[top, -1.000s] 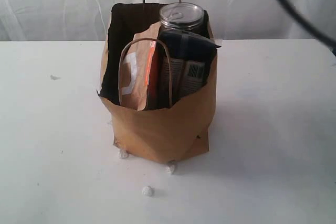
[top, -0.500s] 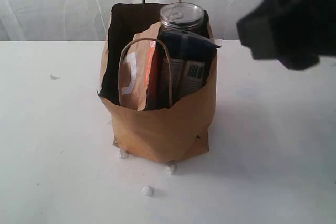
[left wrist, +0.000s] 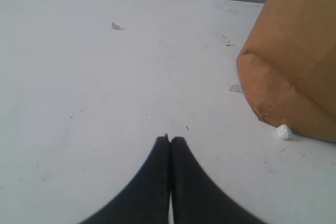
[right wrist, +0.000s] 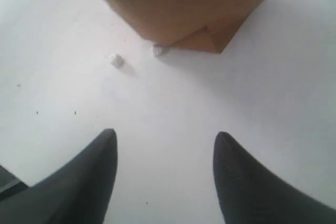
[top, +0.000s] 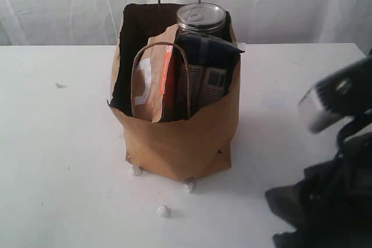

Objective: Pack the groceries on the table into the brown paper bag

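Note:
The brown paper bag stands upright mid-table on the white table. Inside it I see the dark can with its silver pull-tab lid, the long dark-blue packet and the brown pouch with orange strip. The carton, juice bottle and jar are hidden or out of view. My right gripper is open over bare table, short of the bag's base; its arm is blurred at the lower right. My left gripper is shut and empty, with the bag's corner off to one side.
Small white crumpled bits lie by the bag's base. A small dark fleck marks the table's left part. A white curtain hangs behind the table.
The right arm has swept from above the bag, past the upper right, down to the lower right of the exterior view. The bag and its contents have not moved.

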Motion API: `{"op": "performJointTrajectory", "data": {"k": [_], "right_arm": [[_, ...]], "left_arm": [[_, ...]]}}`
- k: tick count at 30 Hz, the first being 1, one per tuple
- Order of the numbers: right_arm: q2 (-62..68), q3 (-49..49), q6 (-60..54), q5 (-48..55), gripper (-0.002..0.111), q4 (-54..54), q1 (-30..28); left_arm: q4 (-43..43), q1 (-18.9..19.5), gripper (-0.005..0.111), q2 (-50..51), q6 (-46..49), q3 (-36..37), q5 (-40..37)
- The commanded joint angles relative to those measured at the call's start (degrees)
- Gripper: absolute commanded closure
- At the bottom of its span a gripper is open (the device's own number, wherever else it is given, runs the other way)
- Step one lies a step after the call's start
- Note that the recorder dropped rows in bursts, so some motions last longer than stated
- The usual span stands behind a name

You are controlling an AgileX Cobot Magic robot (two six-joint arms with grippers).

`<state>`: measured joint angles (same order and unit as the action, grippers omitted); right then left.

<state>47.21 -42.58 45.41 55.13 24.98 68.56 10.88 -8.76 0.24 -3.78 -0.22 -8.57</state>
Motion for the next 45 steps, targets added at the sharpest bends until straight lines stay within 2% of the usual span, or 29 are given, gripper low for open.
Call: {"op": "performJointTrajectory", "data": {"k": [1,7,12,18,22,27,31,36,40,45], "right_arm": [[4.6,5.1,6.0,-8.5,0.057,0.4,0.1],[12.8,7.4,21.8,-16.8,0.057,9.2,0.1],[19.2,7.4,28.4,-21.6,0.057,12.6,0.0],[26.7,7.4,46.2,-22.1,0.059,26.7,-0.1],[31.4,7.2,52.4,-22.5,0.062,32.3,-0.1],[33.9,7.2,52.4,-29.6,0.062,32.3,-4.3],[35.5,7.0,50.5,-37.7,0.062,31.7,-10.6],[38.2,3.5,34.1,-39.2,0.062,22.3,-16.6],[41.2,0.6,20.7,-37.6,0.062,13.0,-18.2],[45.3,-0.1,19.1,-37.8,0.062,10.4,-16.6]], "left_arm": [[0.3,0.1,0.107,-0.2,-0.2,0.2,0.1],[0.3,0.1,0.107,-0.2,-0.2,0.2,0.1],[0.3,0.1,0.107,-0.2,-0.2,0.2,0.1],[0.3,0.1,0.107,-0.2,-0.2,0.2,0.1],[0.3,0.1,0.107,-0.2,-0.2,0.2,0.1],[0.3,0.1,0.107,-0.2,-0.2,0.2,0.1],[0.3,0.1,0.107,-0.2,-0.2,0.2,0.1],[0.3,0.1,0.107,-0.2,-0.2,0.2,0.1],[0.3,0.1,0.107,-0.2,-0.2,0.2,0.1],[0.3,0.1,0.107,-0.2,-0.2,0.2,0.1]]}}
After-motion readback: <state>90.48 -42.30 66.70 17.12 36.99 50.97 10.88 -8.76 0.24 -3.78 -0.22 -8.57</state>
